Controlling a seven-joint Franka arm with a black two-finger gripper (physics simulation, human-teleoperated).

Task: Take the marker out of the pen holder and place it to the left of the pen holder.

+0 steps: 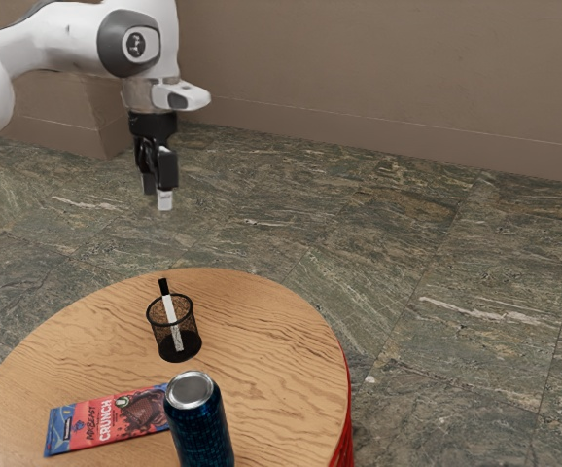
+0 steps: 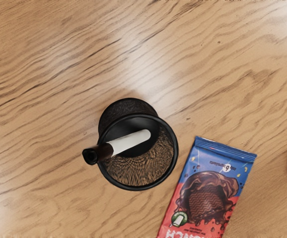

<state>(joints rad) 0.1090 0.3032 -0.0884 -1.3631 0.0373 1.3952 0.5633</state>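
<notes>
Currently, note the gripper (image 1: 157, 197) high above the level of the table (image 1: 262, 321), directed straight down and well apart from everything on the wooden top. Read finger state as open: both fingers apart, with nothing gripped between them. Locate the marker (image 1: 171, 309) inside the pen holder (image 1: 150, 316), tilted, white barrel down in the cup and black end up, projecting above the rim. In the wrist view, observe the black end beyond the rim on the side away from the snack bar (image 2: 210, 191), with the white barrel slanting down into the cup. Identify the pen holder as a black mesh cup, upright on the table. See the snack bar lying flat near the pen holder, in a blue and red wrapper with CRUNCH lettering. Find the can (image 1: 203, 428) standing upright near the snack bar, apart from it, dark blue with a silver top. Behind the table in the exterior view, note the dark stone floor (image 1: 437, 292) and the plain brown wall (image 1: 388, 78).
</notes>
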